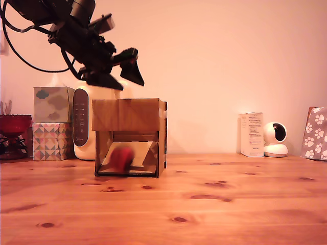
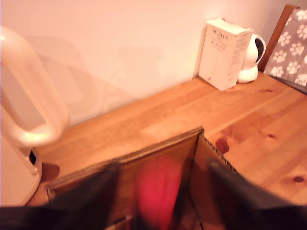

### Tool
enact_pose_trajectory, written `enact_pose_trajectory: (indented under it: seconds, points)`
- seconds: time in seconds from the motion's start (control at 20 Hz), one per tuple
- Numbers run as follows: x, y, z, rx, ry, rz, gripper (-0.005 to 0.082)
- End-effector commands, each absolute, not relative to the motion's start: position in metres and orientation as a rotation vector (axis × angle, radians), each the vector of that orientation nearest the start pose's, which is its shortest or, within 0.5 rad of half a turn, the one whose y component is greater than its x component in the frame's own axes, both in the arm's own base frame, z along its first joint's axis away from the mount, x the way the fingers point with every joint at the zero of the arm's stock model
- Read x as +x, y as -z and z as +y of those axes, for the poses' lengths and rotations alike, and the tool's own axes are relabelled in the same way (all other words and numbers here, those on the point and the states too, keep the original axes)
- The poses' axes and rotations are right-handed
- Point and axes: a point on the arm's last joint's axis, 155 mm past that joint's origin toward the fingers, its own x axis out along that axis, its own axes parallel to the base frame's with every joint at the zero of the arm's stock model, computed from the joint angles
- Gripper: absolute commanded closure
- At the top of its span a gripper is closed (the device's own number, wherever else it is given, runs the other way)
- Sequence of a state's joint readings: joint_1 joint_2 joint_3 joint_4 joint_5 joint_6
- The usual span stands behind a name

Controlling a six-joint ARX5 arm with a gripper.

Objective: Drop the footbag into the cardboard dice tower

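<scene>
The cardboard dice tower (image 1: 127, 115) stands on the wooden table, left of centre in the exterior view, its front opening showing a slanted ramp. The footbag (image 1: 121, 157) is a red motion-blurred ball in that opening, on the ramp. My gripper (image 1: 120, 76) hangs just above the tower's top, open, nothing between its dark fingers (image 1: 134, 71). In the wrist view the open gripper (image 2: 163, 191) frames the tower's open top (image 2: 144, 153), and the footbag (image 2: 158, 189) is a red blur inside it.
Behind the tower stand a cream appliance (image 1: 84, 122) and two stacked patterned tissue boxes (image 1: 51, 122), with a red bowl (image 1: 13, 124) at the far left. At the exterior view's right are a white carton (image 1: 251, 134), a small white camera (image 1: 276, 139) and a paw-print bag (image 1: 316, 133).
</scene>
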State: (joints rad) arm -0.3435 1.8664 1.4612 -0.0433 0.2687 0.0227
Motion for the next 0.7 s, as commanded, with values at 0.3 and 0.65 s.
enact_pose_trajectory:
  seconds: [0.3,0.65]
  points:
    - [0.459,-0.232,-0.224,0.033,0.648,0.595,0.0782]
    - [0.434,-0.242,-0.227,0.023,0.697,0.570,0.0789]
